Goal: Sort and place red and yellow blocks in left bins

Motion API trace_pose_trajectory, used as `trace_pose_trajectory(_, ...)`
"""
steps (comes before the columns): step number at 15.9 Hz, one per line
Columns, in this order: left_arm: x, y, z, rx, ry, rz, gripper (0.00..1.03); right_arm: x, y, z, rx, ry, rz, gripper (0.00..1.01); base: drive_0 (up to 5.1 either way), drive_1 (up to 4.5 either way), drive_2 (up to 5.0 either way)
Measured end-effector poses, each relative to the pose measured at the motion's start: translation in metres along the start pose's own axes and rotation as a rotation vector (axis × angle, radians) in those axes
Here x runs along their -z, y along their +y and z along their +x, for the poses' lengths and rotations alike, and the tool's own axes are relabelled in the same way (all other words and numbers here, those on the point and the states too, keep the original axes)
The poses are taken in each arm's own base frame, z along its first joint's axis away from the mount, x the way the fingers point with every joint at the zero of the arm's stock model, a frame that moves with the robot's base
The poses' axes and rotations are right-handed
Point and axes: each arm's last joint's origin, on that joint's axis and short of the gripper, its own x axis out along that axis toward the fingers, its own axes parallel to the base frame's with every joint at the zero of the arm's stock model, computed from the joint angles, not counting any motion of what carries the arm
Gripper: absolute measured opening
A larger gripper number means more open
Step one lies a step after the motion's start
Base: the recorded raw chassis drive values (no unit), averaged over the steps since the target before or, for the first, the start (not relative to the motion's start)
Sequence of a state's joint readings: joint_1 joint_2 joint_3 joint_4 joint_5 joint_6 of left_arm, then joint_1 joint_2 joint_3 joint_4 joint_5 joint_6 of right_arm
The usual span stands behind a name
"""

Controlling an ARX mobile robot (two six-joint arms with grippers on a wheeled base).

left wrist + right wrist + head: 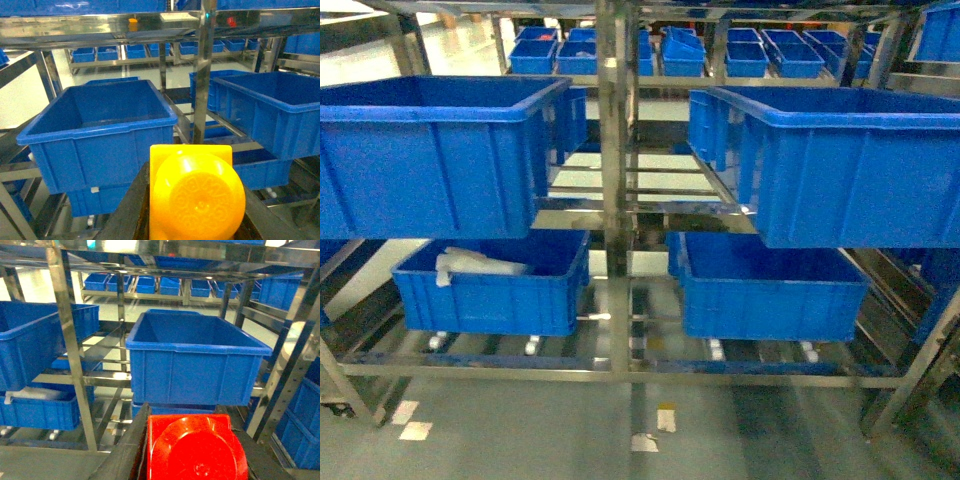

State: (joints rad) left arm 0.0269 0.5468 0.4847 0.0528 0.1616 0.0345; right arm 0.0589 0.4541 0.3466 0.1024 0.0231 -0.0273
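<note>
A yellow block (192, 192) is held by the left gripper (192, 220), a red block (192, 450) by the right gripper (192, 465). If released short of the upper-left bin (100, 125), either could be dropped onto the floor.

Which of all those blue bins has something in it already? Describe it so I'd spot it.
Find the steel rack with its central upright post. Left of the post, on the lower shelf, sits a blue bin. Unlike its neighbours, it holds something whitish at its left end.
</note>
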Motion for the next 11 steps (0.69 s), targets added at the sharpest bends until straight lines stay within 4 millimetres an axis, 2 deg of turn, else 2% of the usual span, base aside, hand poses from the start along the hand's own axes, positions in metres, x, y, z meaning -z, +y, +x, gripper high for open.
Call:
trace_pose_trajectory(4, -0.0002, -0.0007, 0.0002, 0.008, -0.002, 0.000, 0.27, 0.0001, 0.0002, 0.0002, -0.005, 0.001, 0.000, 0.28, 0.0, 0.00, 0.0)
trace_pose_trajectory(11, -0.0004, -0.0002, -0.0006, 0.001, -0.004, 0.001, 0.27, -0.0003, 0.0001, -0.0006, -0.004, -0.003, 0.000, 0.28, -0.1, 4.11, -4.2)
